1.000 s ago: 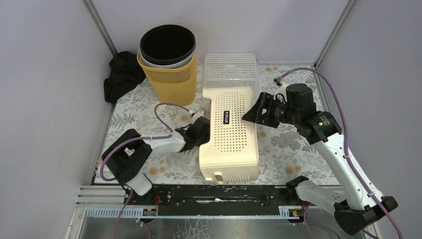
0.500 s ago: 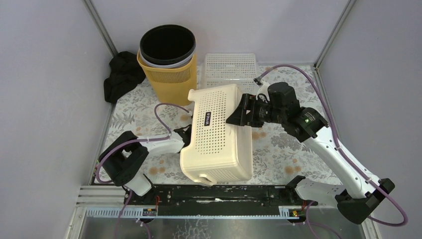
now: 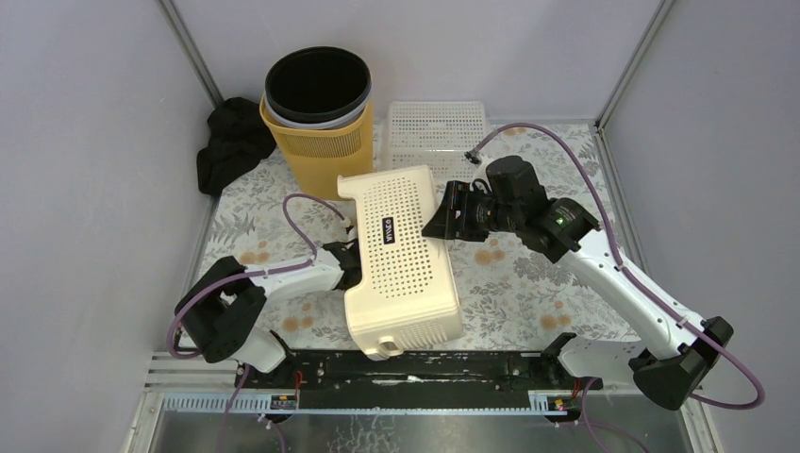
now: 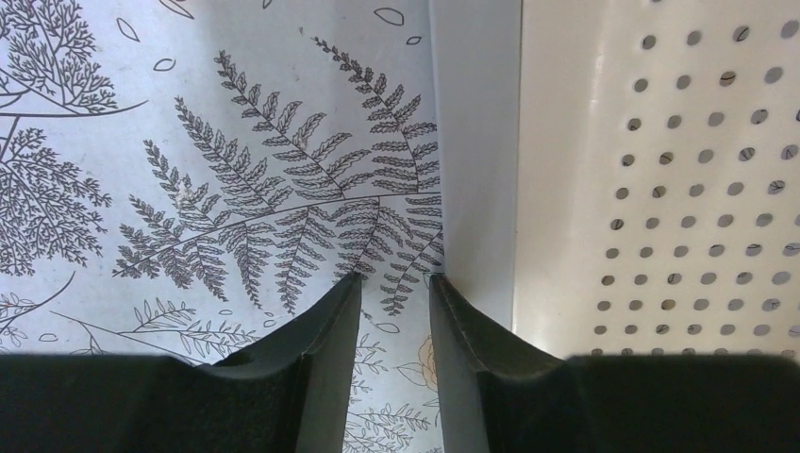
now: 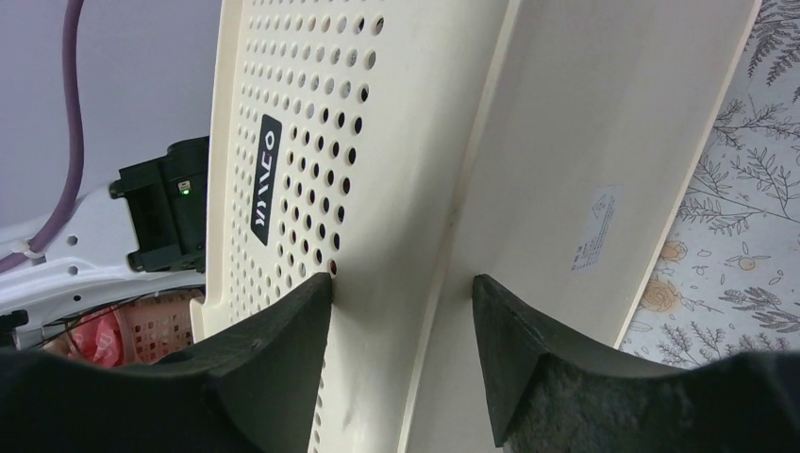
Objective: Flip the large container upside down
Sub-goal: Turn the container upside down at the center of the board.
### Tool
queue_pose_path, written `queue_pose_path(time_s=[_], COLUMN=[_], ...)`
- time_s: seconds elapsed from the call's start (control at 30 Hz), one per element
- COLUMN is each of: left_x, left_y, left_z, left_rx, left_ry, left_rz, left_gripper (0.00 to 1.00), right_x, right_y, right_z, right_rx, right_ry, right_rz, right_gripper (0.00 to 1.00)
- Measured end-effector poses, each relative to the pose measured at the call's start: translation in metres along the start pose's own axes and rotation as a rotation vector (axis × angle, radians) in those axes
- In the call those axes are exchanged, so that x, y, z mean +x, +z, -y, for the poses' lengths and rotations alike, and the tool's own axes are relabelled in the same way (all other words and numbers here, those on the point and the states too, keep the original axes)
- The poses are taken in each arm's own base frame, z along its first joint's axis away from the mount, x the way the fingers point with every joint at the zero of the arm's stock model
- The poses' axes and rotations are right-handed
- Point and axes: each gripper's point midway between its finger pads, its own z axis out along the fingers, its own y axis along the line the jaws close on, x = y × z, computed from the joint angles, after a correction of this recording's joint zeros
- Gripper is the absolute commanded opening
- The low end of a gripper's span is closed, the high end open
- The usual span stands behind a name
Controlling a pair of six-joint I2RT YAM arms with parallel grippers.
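The large container [image 3: 401, 255], a cream perforated bin with a black label, lies tipped on the flowered cloth, one perforated wall facing up and its plain base [image 5: 585, 123] turned to the right. My right gripper [image 3: 436, 220] [image 5: 403, 280] is open, its fingers astride the corner between that wall and the base, up against the plastic. Low at the container's left side, my left gripper [image 3: 351, 267] [image 4: 396, 278] is open with only cloth between its fingers. Its right finger [image 4: 472, 321] lies alongside the container's rim [image 4: 472, 142].
A yellow perforated bin [image 3: 319, 142] with a black bin nested inside stands at the back left. Beside it lies a black cloth [image 3: 231, 142]. A white perforated basket [image 3: 436, 127] sits at the back centre. A black rail [image 3: 406, 363] runs along the near edge.
The container has rolled and slid left, its base lifting on the right. My right gripper followed it leftward. My left gripper backed left and its jaws spread a little.
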Motion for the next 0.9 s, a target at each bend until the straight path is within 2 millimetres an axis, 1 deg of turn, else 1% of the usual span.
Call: queue_pose_path(time_s=[0.17,0.33,0.4,0.5,0.6,0.67,0.8,0.9], left_x=[0.001,0.001,0.002,0.004,0.005,0.004,0.003,-0.003], left_y=[0.0,-0.001,-0.002,-0.004,-0.007,-0.009,-0.014,-0.025], left_z=[-0.002,-0.002,-0.003,-0.004,-0.003,-0.003,-0.004,-0.002], left_rx=[-0.005,-0.004,-0.007,-0.007,0.006,0.014,0.033,0.071], left_ry=[0.001,0.017,0.027,0.042,0.047,0.041,0.02,-0.01], left_rz=[-0.003,-0.008,-0.016,-0.031,-0.038,-0.037,-0.032,-0.003], left_gripper=[0.41,0.47,0.5,0.54,0.56,0.58,0.66,0.68], right_x=[-0.001,0.0,0.002,0.009,0.014,0.015,0.016,0.017], right_y=[0.0,-0.004,-0.006,-0.011,-0.015,-0.016,-0.018,-0.018], right_z=[0.0,0.003,0.007,0.019,0.026,0.029,0.033,0.037], right_rx=[0.006,0.025,0.039,0.075,0.091,0.098,0.116,0.137], right_ry=[-0.005,-0.015,-0.02,-0.02,-0.02,-0.02,-0.024,-0.032], right_rz=[0.007,0.025,0.033,0.037,0.048,0.054,0.058,0.057], right_gripper=[0.62,0.65,0.66,0.67,0.69,0.73,0.78,0.8])
